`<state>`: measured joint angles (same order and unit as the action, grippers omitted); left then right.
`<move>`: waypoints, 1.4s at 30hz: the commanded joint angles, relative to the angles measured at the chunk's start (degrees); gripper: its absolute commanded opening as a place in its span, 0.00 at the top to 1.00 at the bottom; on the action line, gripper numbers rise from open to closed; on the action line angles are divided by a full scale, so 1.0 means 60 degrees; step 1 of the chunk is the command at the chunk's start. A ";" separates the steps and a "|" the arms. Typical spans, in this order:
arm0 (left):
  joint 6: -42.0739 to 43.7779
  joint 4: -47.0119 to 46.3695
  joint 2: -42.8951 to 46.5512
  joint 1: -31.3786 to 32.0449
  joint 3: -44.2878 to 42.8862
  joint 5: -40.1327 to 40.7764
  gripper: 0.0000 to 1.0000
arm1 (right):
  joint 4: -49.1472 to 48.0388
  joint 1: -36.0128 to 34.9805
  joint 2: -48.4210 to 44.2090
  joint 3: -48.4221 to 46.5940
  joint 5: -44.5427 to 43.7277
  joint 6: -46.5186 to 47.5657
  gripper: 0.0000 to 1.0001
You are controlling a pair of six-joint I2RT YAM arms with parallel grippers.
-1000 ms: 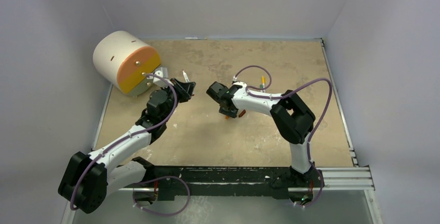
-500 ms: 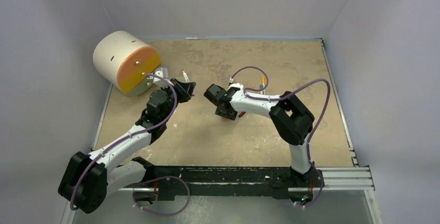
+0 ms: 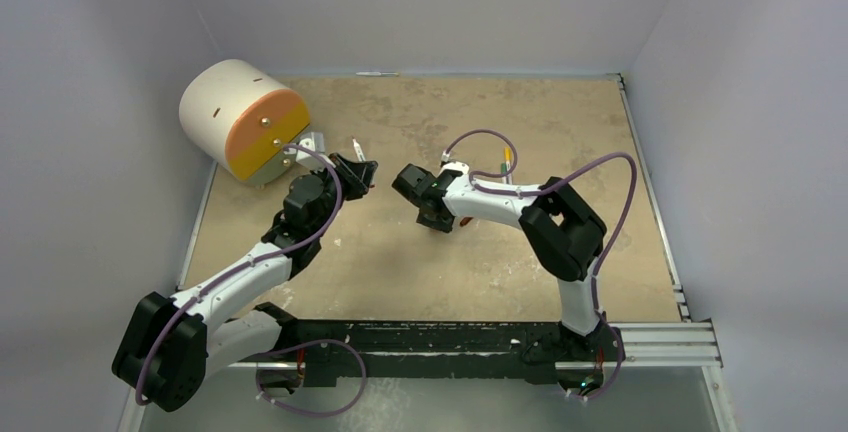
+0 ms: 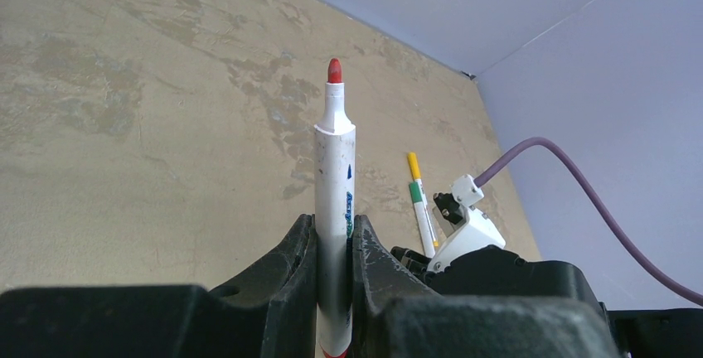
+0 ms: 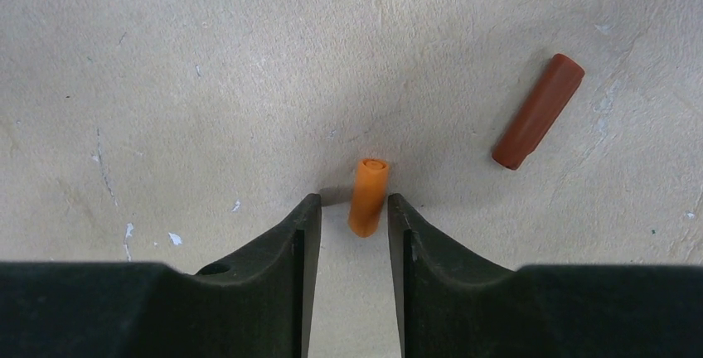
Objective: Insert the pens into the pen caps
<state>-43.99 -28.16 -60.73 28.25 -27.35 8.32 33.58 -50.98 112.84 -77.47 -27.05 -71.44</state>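
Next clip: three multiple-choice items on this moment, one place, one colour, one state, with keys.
1. The orange cap lies: A) on the table between the fingers of the right claw B) in a cup C) on a shelf
2. Tip colour of the pen in the left claw: A) green B) red C) blue
3. The left claw is: A) wide open B) shut on the pen C) out of view
Keys: 1 A, right wrist view shows it there; 2 B, left wrist view shows red; 3 B, both fingers press the barrel.

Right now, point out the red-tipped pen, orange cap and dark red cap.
red-tipped pen (image 4: 335, 184), left wrist view, white barrel
orange cap (image 5: 368, 197), right wrist view, mid-body
dark red cap (image 5: 538, 112), right wrist view, mid-body
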 commanded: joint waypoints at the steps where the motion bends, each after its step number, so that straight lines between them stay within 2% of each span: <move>1: -0.0077 -0.0338 0.0148 -0.0050 -0.0043 -0.0053 1.00 | 0.0330 0.0147 -0.0043 0.0271 0.0063 -0.0172 0.61; 10: -0.0087 -0.0291 -0.0040 -0.0050 -0.0279 -0.0228 1.00 | 0.0146 0.0250 -0.0042 0.0431 0.0076 -0.0152 0.64; 17: -0.0099 -0.0276 0.0046 -0.0042 -0.0250 -0.0216 1.00 | 0.0133 0.0250 0.0103 0.0367 -0.0103 0.0080 0.86; 19: -0.0081 -0.0233 0.0079 -0.0043 -0.0262 -0.0201 1.00 | 0.0158 0.0250 0.0194 0.0355 -0.0130 0.0071 1.00; 24: -0.0080 -0.0238 0.0049 -0.0050 -0.0274 -0.0261 1.00 | 0.0159 0.0250 -0.0009 0.0441 -0.0281 0.0221 1.00; 30: -0.0156 -0.0756 -0.0312 -0.0050 -0.0326 -0.1025 1.00 | -0.0282 0.0250 -0.1426 0.0462 -0.0419 0.1102 1.00; 35: -0.0282 -0.2157 -0.0828 -0.0036 -0.0138 -0.1856 1.00 | -0.1535 0.0367 -0.3006 0.0706 -0.0670 0.2129 1.00; 42: -0.0864 -0.4725 -0.1545 -0.0001 0.0175 -0.3764 1.00 | -0.4121 0.1356 -0.5261 0.1707 0.0900 0.3831 1.00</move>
<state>-46.28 -42.35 -68.49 28.25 -27.07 -5.56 19.35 -46.00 87.59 -70.65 -26.13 -56.49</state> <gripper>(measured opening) 0.127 0.031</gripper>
